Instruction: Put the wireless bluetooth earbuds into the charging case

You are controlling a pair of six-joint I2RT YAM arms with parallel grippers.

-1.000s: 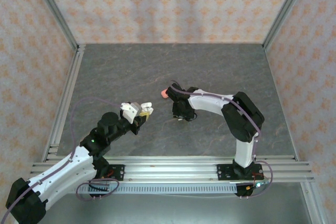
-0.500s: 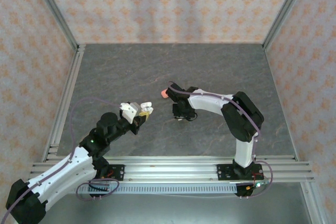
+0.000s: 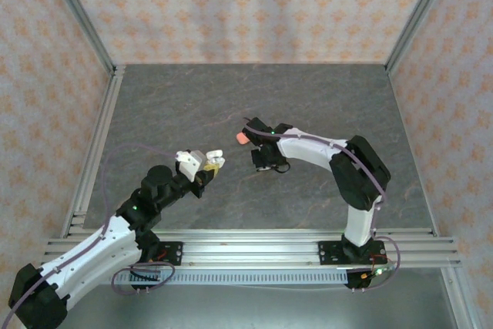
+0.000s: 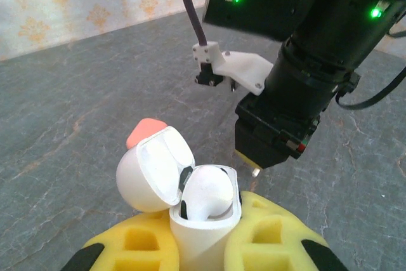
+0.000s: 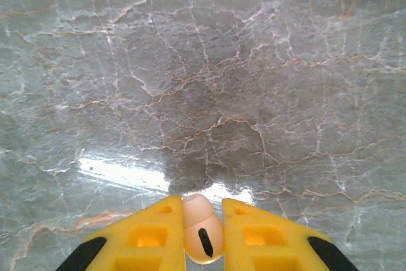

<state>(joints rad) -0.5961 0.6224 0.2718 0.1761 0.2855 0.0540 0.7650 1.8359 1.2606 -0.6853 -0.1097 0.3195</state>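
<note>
My right gripper (image 5: 202, 202) has crept a little up the table since a second ago, and its jaws have drawn in. The left arm has not budged. In the right wrist view the yellow fingers (image 5: 152, 236) are on both sides of a pale earbud (image 5: 202, 231), and that gripper is still closing on it. The earbud sits between them, a dark slit facing the camera, over bare table (image 5: 209, 80). I cannot tell whether it is lifted off the surface.

My left gripper (image 4: 202, 230) is closed on the case (image 4: 190, 239), which stands upright between its pads with the lid (image 4: 155, 169) swung open to the left. A white bud (image 4: 209, 190) sits in the case's mouth.

From above, the two grippers are near each other at mid-table but apart. A pink piece (image 3: 241, 137) lies on the table just beyond them, close to the right wrist. It is too small for me to say whether it is a bud or a case.
</note>
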